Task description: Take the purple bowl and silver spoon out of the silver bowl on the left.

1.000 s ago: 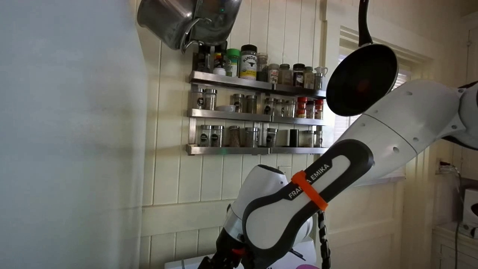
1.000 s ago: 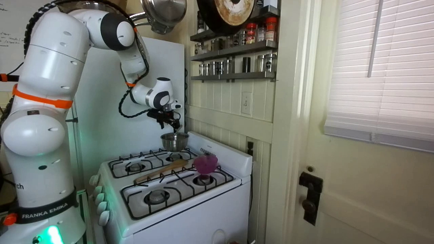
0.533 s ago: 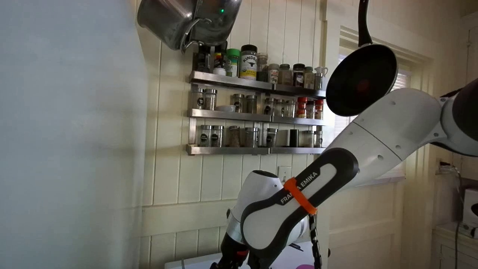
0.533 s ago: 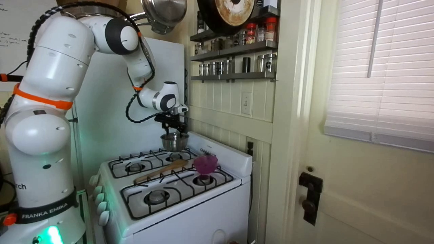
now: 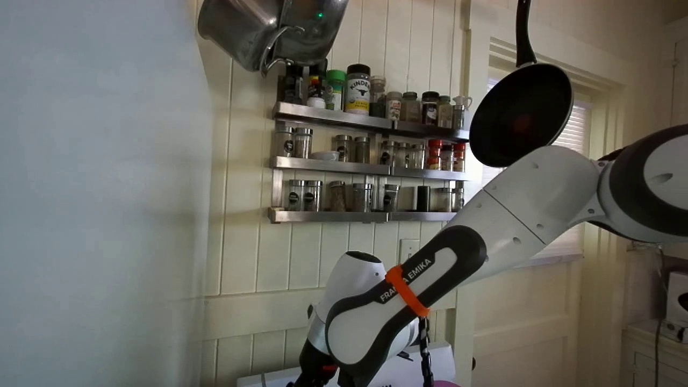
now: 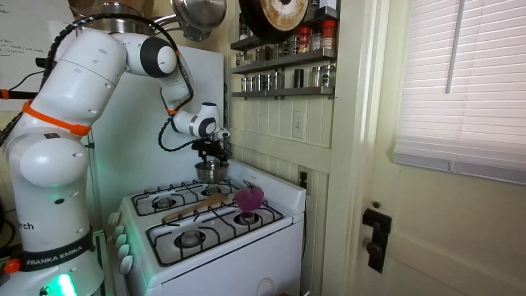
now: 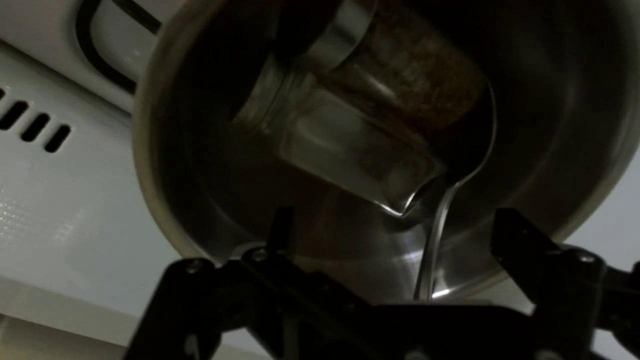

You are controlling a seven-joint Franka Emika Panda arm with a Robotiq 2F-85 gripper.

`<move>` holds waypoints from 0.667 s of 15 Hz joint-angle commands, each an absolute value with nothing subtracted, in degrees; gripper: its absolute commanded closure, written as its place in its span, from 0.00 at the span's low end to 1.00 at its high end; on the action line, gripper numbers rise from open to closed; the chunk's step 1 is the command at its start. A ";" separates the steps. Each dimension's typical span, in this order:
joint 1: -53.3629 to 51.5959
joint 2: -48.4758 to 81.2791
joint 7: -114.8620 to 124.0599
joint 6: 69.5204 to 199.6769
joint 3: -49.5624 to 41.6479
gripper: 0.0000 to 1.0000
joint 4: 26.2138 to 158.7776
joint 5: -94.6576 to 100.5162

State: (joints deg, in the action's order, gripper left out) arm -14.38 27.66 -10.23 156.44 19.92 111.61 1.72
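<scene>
One silver bowl (image 7: 540, 145) holds one spoon (image 7: 438, 225) and seemingly two jars (image 7: 350, 145).

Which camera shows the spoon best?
The wrist view: it looks down on the spoon, showing its handle and curved head edge, though the gripper seems to cover the handle's end. Neither exterior view lets me make it out; in an exterior view the silver bowl shows mostly its outside.

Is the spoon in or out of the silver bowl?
In: the wrist view shows the spoon with its head inside the silver bowl.
</scene>
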 commanded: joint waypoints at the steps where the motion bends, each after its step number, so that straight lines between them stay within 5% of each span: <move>1: -15.85 31.91 -11.10 155.26 18.54 0.00 106.37 2.66; 4: -16.55 34.25 -11.34 154.91 18.25 0.05 103.26 2.86; 6: -16.97 35.36 -11.50 154.55 18.28 0.29 101.59 2.99; 10: -17.69 36.21 -11.31 154.07 18.18 0.61 99.89 3.37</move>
State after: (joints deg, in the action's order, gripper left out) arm -16.38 34.65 -11.23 156.06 18.94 102.69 2.63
